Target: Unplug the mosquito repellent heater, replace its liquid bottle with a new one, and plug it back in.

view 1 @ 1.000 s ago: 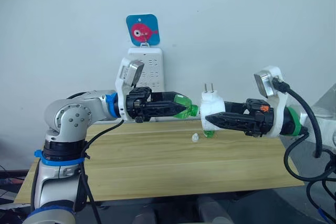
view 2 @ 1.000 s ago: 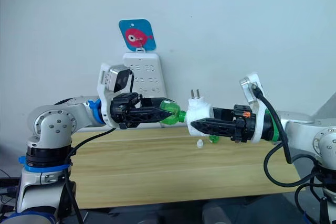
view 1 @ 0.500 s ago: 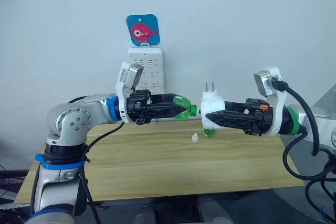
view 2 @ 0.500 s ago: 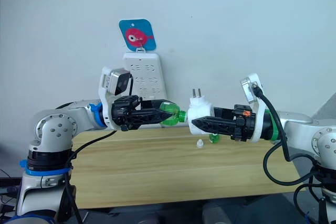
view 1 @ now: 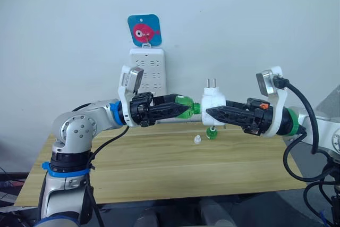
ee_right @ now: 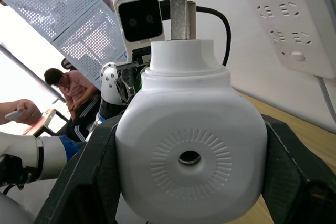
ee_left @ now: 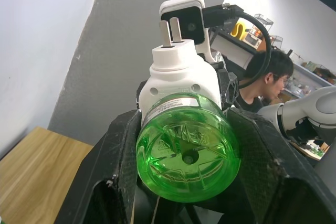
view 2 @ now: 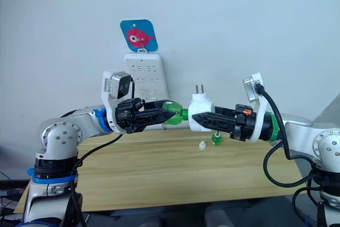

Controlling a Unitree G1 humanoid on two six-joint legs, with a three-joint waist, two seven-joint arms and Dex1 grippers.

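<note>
- Left gripper (view 1: 178,107): closed around a green liquid bottle (view 1: 184,106), held level above the wooden table (view 1: 159,168) with its neck pointing toward the right gripper.
- Right gripper (view 1: 211,113): clamped on the mosquito repellent heater (view 1: 212,102), which sits at its fingertips with the two metal prongs (view 1: 212,83) pointing up.
- Bottle and heater: the neck meets the heater's side in the gap between the two grippers; how far it is seated cannot be told.
- Left wrist view: the bottle's moulded base (ee_left: 188,155) lies between the black fingers (ee_left: 113,166), with the heater directly beyond it and a person seated in the background (ee_left: 268,77).
- Right wrist view: the heater's round vent hole (ee_right: 189,157), ringed by fine ribs, faces the camera, with a finger (ee_right: 296,174) pressed against each flank of the body.
- Below the right gripper's tips: a second green bottle (view 1: 210,133) on the table, with a small white cap (view 1: 197,140) just beside it.
- Behind the left gripper: a white power strip (view 1: 151,73) on the wall, under a blue hook plate (view 1: 144,30).
</note>
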